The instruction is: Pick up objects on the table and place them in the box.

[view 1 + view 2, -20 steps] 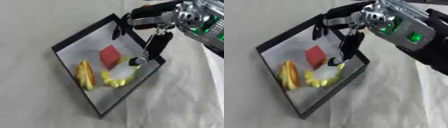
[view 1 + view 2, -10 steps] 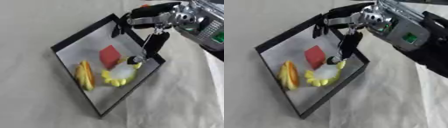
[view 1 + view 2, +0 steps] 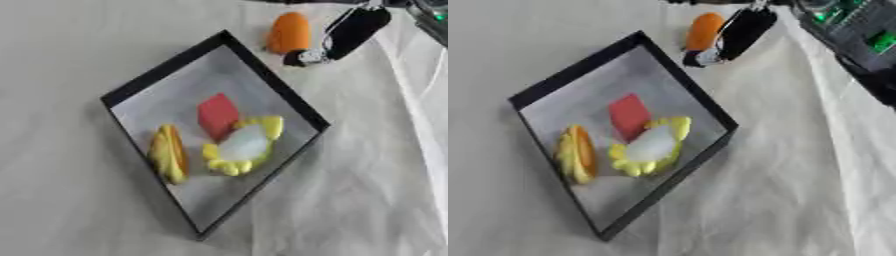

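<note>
**Orange piece outside the box, my hand just beside it**

White cloth covers the table point(image 3: 376, 190). My right hand point(image 3: 346, 35) shows one dark finger; whether it is wide or curled I cannot tell. It has left the box point(image 3: 262, 82) since a second ago. Beside its tip lies the orange piece point(image 3: 289, 32), long axis pointing away from me, outside the box's far corner.

Test bench (likely lab), white cloth point(image 3: 367, 190), toy food
</note>
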`<state>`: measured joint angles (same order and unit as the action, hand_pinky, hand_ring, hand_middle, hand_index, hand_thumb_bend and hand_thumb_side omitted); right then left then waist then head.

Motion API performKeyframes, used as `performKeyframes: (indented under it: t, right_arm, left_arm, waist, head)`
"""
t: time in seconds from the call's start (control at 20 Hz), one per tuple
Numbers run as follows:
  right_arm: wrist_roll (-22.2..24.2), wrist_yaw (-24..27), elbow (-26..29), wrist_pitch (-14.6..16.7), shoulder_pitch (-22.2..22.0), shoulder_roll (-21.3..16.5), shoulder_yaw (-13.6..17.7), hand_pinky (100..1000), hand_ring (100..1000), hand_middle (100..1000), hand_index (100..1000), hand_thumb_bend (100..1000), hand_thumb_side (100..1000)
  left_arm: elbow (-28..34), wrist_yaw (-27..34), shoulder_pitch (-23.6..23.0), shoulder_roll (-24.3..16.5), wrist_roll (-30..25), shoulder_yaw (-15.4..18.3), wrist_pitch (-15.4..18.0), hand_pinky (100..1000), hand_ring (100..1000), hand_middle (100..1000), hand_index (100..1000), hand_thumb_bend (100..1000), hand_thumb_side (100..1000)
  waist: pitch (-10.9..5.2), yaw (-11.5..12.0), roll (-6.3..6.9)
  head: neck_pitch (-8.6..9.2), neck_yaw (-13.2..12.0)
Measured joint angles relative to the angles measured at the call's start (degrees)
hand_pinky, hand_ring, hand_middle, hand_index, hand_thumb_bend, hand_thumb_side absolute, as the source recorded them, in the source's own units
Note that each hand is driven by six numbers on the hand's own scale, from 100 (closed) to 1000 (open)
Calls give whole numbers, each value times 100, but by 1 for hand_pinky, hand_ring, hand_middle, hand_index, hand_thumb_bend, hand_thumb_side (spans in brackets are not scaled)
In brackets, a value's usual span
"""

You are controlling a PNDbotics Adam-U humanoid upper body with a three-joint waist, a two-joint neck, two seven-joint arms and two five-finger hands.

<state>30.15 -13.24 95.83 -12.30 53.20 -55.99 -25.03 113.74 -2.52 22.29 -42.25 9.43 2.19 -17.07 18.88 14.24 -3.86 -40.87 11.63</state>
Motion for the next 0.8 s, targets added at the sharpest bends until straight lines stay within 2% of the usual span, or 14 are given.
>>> performKeyframes:
  t: [0.35,0.8]
  right_arm:
    - [-138,-666,-1439,508,323,418,135,865,851,828,864,492,213]
    - [-32,-1384,-2625,1111,477,784,268,871,863,838,870,527,220]
  left_arm:
    - [0,3,2,0,4,1,17,861,791,733,799,369,573]
    - [0,4,47,1,19,4,42,862,791,734,800,367,572]
  waist:
    - [2,140,0]
    - [84,317,0]
  head:
    - [136,116]
    - [398,315]
